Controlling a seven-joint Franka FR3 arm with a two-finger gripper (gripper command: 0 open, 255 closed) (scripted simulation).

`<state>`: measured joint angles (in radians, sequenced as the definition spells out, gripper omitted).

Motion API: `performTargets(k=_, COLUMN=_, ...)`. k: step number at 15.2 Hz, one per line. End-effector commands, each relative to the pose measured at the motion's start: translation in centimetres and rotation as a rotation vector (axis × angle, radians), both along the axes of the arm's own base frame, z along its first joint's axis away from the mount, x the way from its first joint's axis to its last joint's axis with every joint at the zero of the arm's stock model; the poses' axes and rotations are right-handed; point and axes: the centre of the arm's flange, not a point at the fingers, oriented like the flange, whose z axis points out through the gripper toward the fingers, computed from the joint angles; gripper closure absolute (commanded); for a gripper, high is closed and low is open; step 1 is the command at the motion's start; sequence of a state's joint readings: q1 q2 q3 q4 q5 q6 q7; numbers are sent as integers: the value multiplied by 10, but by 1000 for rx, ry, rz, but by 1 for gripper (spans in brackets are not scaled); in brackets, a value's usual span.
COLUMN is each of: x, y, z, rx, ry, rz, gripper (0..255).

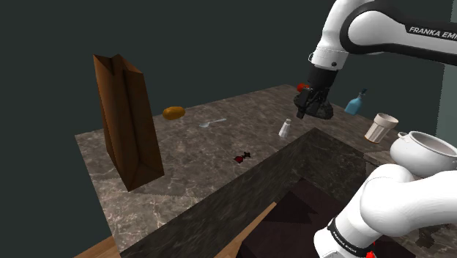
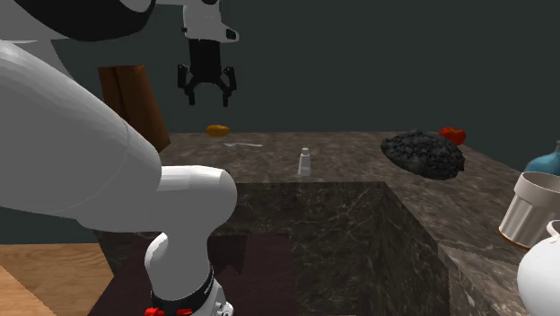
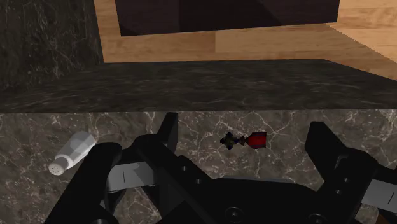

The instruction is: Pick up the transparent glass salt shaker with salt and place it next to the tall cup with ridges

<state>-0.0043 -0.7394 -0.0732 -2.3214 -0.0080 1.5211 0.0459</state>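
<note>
A tall brown paper bag [image 1: 126, 121] and a small orange lump [image 1: 173, 113] sit on the dark veined marble counter [image 1: 190, 165] beneath dark grey walls. The black fingers [image 3: 169, 127] hang spread and empty over a little red-and-black object [image 3: 245, 140]. The small whitish salt shaker [image 3: 73, 153] stands on the counter outside them, off to one side and well apart from the tall ridged white cup [image 1: 381, 127].

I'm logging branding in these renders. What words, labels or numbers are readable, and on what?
"FRANKA EMI", cut off at the picture's edge: on the white arm's upper link, shoulder view.
Small lettering on its lower link: too small to read.
No other text is readable.
</note>
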Motion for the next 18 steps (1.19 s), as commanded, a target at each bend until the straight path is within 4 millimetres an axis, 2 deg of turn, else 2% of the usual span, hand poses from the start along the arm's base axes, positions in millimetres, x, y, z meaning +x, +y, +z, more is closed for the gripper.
performTargets(k=1, x=0, y=0, z=0, rx=0, ry=0, rz=0, gripper=0)
performTargets(k=18, x=86, y=-173, z=-102, rx=-30, ry=-23, rz=26, gripper=0)
